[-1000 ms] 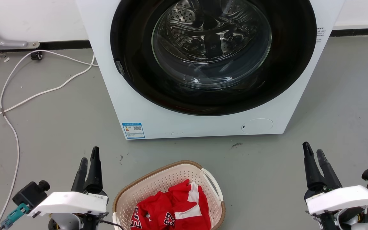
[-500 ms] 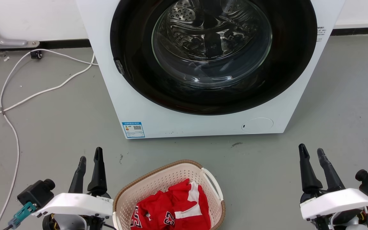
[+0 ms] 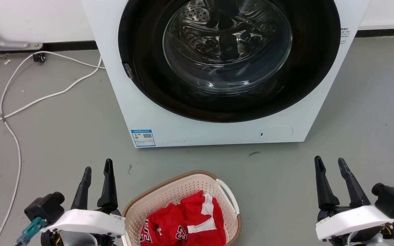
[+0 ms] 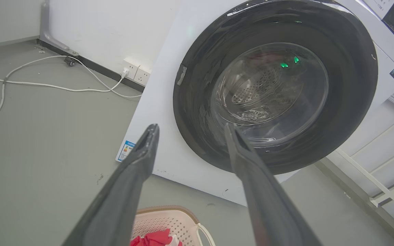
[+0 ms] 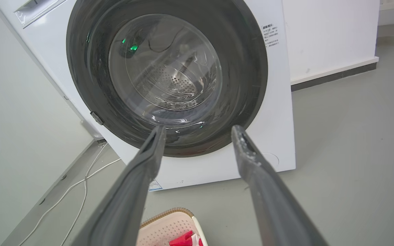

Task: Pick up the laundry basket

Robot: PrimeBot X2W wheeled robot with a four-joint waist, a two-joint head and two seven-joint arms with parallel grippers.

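Observation:
The cream laundry basket [image 3: 173, 196] with a brown woven-look rim and a white handle [image 3: 228, 196] stands on the floor at the bottom middle of the head view, a red garment [image 3: 186, 223] lying in it. My left gripper [image 3: 97, 165] hangs open just left of the basket, fingers apart and empty. Far to the basket's right, my right gripper [image 3: 329, 162] is open too. The basket's far rim [image 4: 164, 210] peeks in at the bottom of the left wrist view between my left gripper [image 4: 190, 127], and its corner [image 5: 169, 218] lies low in the right wrist view under my right gripper [image 5: 198, 127].
A white front-loading washer [image 3: 169, 119] with its dark round door [image 3: 227, 58] shut stands right behind the basket. White cables [image 3: 29, 102] trail over the grey floor at the left. A white rack [image 4: 385, 164] stands to the washer's right in the left wrist view.
Both grippers have stayed wide open and at about the same height. The left one has edged toward the basket, the right one leftward. The basket has stayed put.

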